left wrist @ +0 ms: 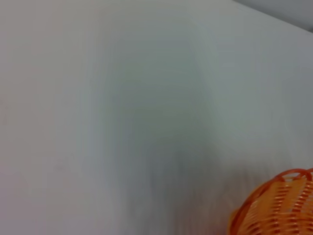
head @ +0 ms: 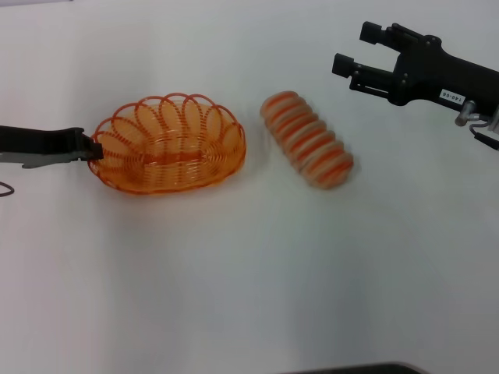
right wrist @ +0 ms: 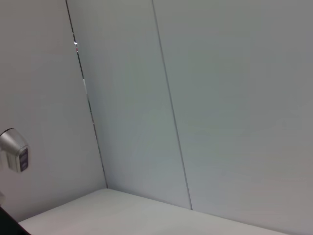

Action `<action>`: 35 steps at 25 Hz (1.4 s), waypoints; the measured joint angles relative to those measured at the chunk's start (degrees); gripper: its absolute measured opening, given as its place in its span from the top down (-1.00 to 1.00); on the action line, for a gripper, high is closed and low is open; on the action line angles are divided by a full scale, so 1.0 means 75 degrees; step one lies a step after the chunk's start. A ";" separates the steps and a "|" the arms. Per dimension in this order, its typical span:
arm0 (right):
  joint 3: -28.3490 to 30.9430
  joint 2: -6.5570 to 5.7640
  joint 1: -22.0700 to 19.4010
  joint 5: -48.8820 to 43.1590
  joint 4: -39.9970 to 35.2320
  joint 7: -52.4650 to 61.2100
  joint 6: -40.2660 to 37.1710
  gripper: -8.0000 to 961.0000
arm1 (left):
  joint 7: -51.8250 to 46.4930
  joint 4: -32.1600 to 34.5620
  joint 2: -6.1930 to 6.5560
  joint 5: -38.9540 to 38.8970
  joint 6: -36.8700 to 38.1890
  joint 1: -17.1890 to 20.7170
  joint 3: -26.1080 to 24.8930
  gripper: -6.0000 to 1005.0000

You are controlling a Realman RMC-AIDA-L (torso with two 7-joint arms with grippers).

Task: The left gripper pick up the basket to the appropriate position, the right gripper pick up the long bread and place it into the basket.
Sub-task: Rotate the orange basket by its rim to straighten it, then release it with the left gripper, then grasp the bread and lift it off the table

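The orange wire basket stands on the white table, left of centre. Its rim also shows in the left wrist view. My left gripper comes in from the left, low and tilted down, with its tip at the basket's left rim. The long bread, pale tan with orange stripes, lies on the table just right of the basket, set at a slant. My right gripper is open and empty, behind and to the right of the bread, apart from it.
The white table spreads in front of the basket and bread. A dark edge shows at the bottom of the head view. The right wrist view shows pale wall panels.
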 joint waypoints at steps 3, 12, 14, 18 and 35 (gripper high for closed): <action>0.0000 0.0000 0.0001 0.0000 0.0004 -0.0030 -0.0001 -0.78 | -0.0002 0.0000 0.0003 -0.0003 -0.0027 0.0002 0.0002 0.87; 0.0002 0.0000 0.0008 -0.0001 0.0074 -0.0033 0.0165 -0.78 | -0.0104 -0.0006 0.0007 -0.0071 -0.0021 0.0024 -0.0074 0.83; 0.0011 0.0000 0.0012 -0.0001 0.0087 -0.0033 0.0181 -0.78 | -0.0139 0.0006 0.0007 -0.0146 -0.0022 0.0071 -0.0085 0.76; 0.0046 0.0000 0.0023 -0.0001 0.0087 -0.0033 0.0185 -0.78 | 0.0048 0.0094 0.0016 -0.0561 -0.0008 0.0232 -0.0090 0.61; -0.0266 -0.0179 0.0363 -0.0339 -0.0777 0.3266 0.0145 -0.79 | 0.4222 0.0048 0.0100 -0.3438 0.1217 0.1130 -0.2131 -0.71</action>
